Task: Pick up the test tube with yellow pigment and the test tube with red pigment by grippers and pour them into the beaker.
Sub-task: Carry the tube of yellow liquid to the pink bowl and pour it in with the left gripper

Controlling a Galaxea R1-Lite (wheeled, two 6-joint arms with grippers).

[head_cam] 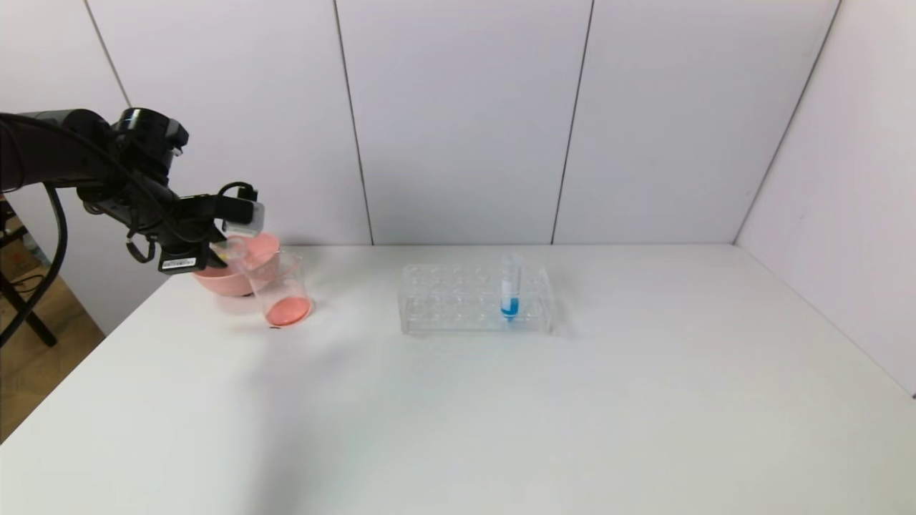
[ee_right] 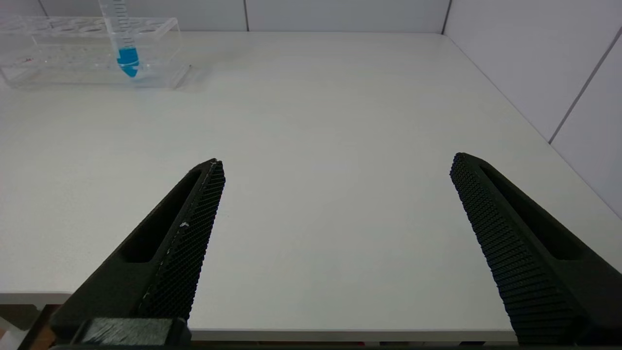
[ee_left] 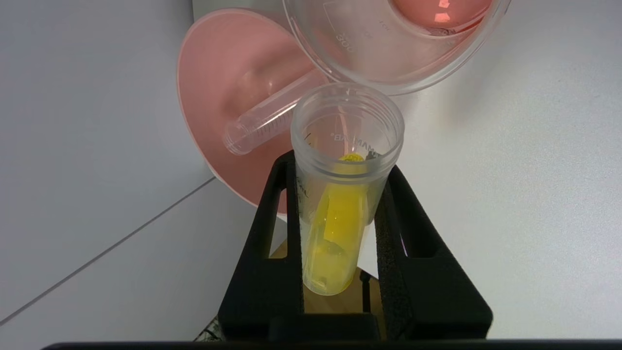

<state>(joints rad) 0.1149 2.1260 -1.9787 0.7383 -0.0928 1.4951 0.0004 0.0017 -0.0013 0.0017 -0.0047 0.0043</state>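
My left gripper [head_cam: 223, 250] is shut on the test tube with yellow pigment [ee_left: 335, 218] at the table's far left. The tube is tilted, its open mouth [ee_left: 347, 121] just beside the rim of the clear beaker [head_cam: 283, 286]. Yellow liquid lies along the tube's lower side, reaching toward the mouth. The beaker [ee_left: 388, 63] holds red-orange liquid [head_cam: 288, 311] at its bottom. No tube holding red liquid shows; an empty clear tube [ee_left: 269, 119] lies in the pink bowl [ee_left: 228, 63]. My right gripper [ee_right: 337, 159] is open and empty above the table's front edge, out of the head view.
The pink bowl [head_cam: 215, 280] stands right behind the beaker. A clear tube rack [head_cam: 458, 304] in the table's middle holds one tube with blue liquid [head_cam: 509, 290]; both also show in the right wrist view, the rack [ee_right: 73, 63] and the blue tube [ee_right: 127, 53].
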